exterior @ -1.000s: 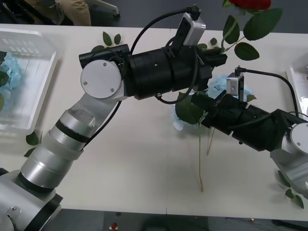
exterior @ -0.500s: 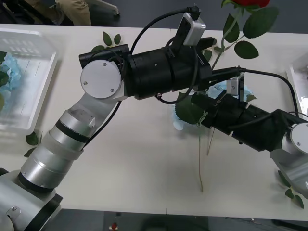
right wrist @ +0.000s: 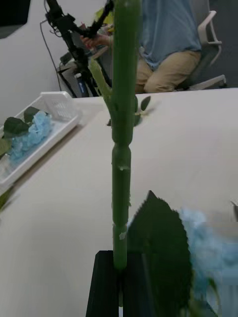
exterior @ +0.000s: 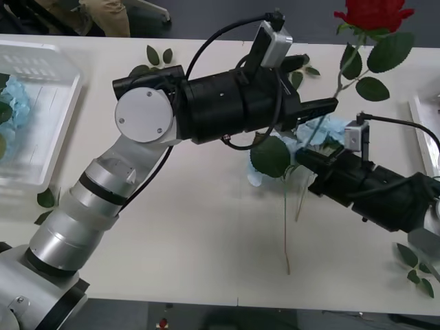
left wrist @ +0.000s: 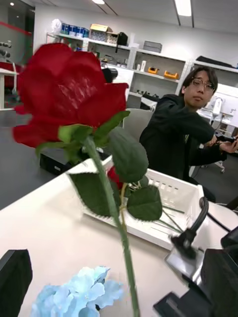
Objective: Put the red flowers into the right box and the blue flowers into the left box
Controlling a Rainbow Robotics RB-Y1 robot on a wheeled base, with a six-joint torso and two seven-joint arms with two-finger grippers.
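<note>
Your right end effector (exterior: 307,157) is clamped on the stem of a red flower (exterior: 371,14); in the right wrist view its two black fingers (right wrist: 105,282) pinch the green stem (right wrist: 122,148) between them. The rose stands lifted off the counter (exterior: 206,240), its head high toward the far edge, leaves spread below it. Your left end effector (exterior: 328,107) reaches across just beside that stem with its fingers apart, gripping nothing. A blue flower (exterior: 323,130) lies on the counter beneath both end effectors, its thin stem trailing toward you. The left box (exterior: 48,75) sits at your far left with another blue flower (exterior: 8,103) inside. The right box (exterior: 421,124) shows its rim at your right edge.
</note>
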